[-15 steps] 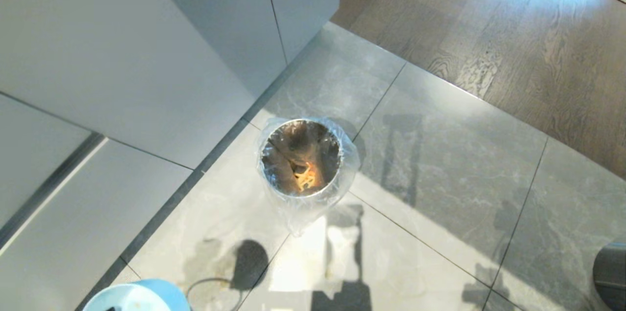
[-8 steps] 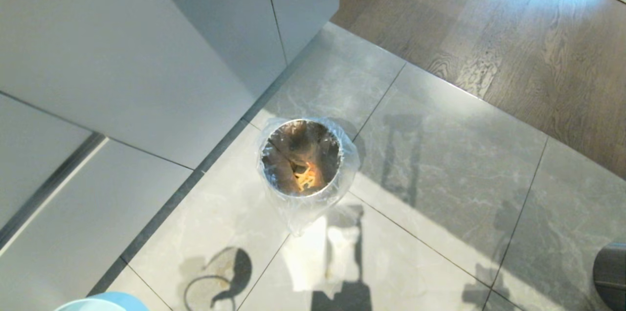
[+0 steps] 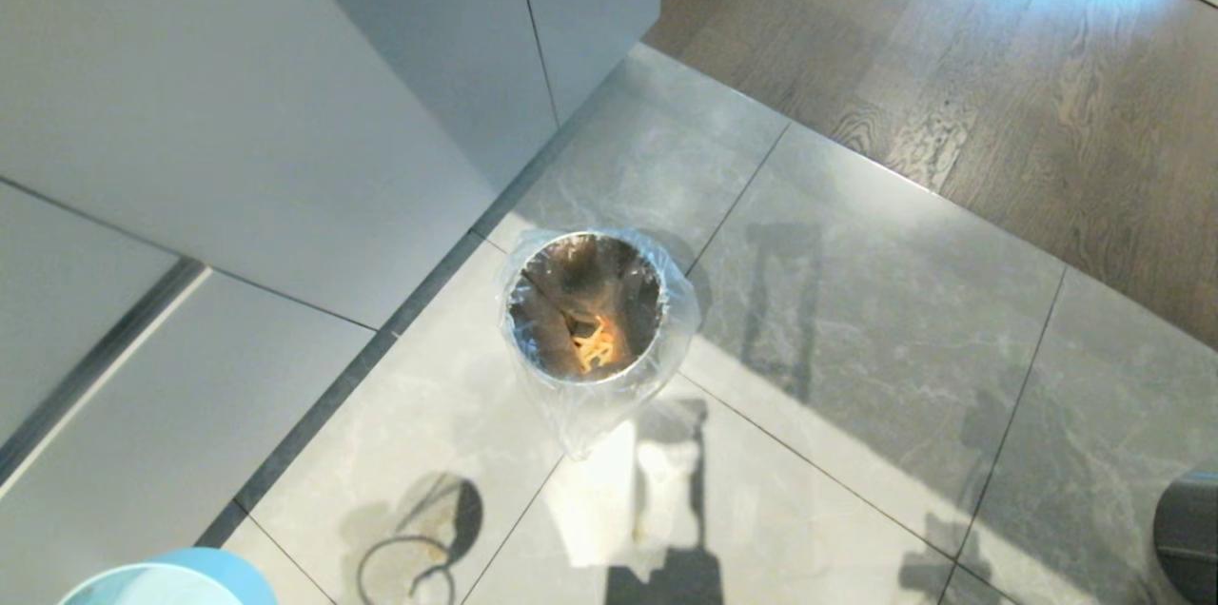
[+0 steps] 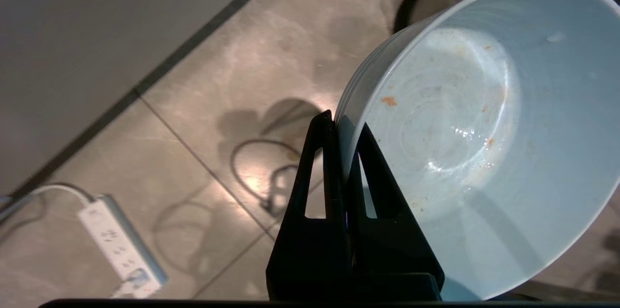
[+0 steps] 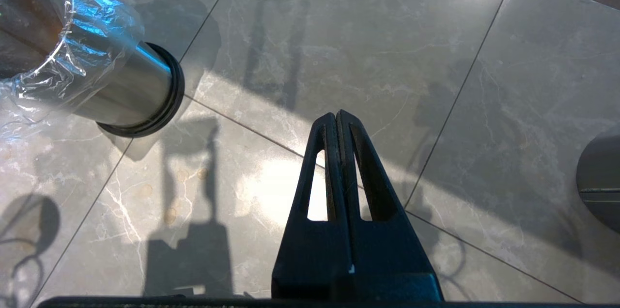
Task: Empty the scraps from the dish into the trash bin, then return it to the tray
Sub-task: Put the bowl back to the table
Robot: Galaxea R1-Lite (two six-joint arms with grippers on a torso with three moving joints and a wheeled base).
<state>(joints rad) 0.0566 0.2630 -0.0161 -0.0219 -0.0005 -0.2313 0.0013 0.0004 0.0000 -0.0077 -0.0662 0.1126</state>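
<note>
My left gripper [image 4: 341,121] is shut on the rim of the dish [image 4: 465,124], a pale blue-white bowl that holds only a few orange specks. In the head view only an edge of the dish [image 3: 162,581] shows, at the bottom left corner, and neither gripper appears there. The trash bin [image 3: 585,305], shiny metal with a clear crinkled liner, stands on the tiled floor in the middle. The scraps [image 3: 595,348] lie orange at its bottom. My right gripper [image 5: 337,116] is shut on nothing above bare tiles, off to one side of the trash bin [image 5: 126,87]. The tray is out of view.
Pale cabinet fronts [image 3: 285,101] run along the left of the floor. A white power strip [image 4: 121,245] and a dark loop of shadow lie on the tiles near the dish. A dark grey bin [image 3: 1189,529] stands at the far right. Wooden flooring [image 3: 999,63] lies beyond.
The dish has slid left along the bottom edge of the head view and turned more upright. Its shadow on the tiles has shifted. The bin and the right gripper have stayed still.
</note>
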